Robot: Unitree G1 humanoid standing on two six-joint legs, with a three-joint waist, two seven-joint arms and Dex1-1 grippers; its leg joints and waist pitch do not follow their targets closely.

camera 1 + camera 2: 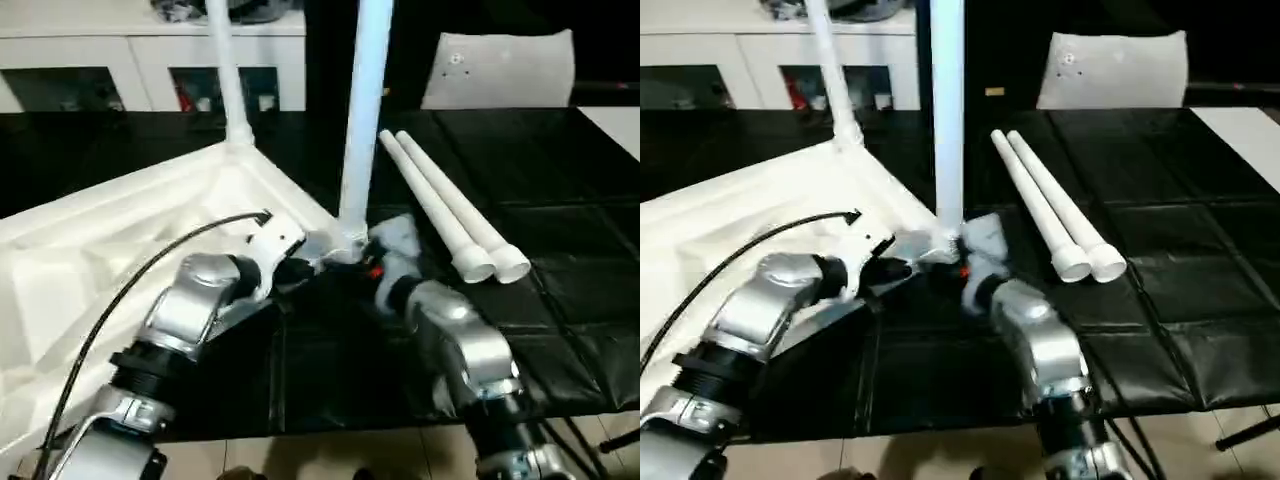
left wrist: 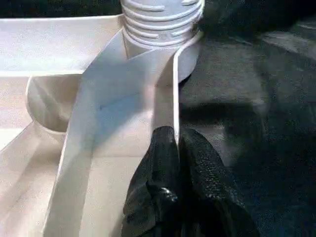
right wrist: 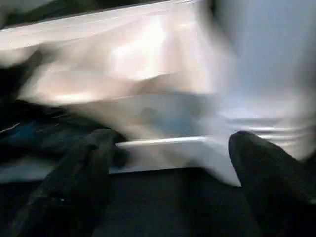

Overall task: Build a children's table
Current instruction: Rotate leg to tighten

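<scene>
Pincer fingers of the left pincer (image 2: 173, 163) are clenched on the thin rim of the table top (image 1: 110, 250), just below the corner socket where a leg (image 1: 365, 110) stands upright, its ribbed collar seated in the socket. The right pincer (image 3: 168, 163) stands released, its two black fingers (image 3: 79, 173) spread wide apart with the white corner of the top and the base of that leg between and just beyond them; I cannot tell whether either finger touches the plastic. Both silver forearms meet at this near corner.

The table top lies upside down on the black tabletop (image 1: 560, 290), ribbed underside up, reaching away to the robot's left. A second leg (image 1: 228, 75) rises from the far corner socket. Two more legs (image 1: 450, 215) lie flat side by side, touching, just to the right of the corner. Behind stands a white cabinet (image 1: 150, 60), and a flat white sheet (image 1: 498, 68) leans at the tabletop's far edge.
</scene>
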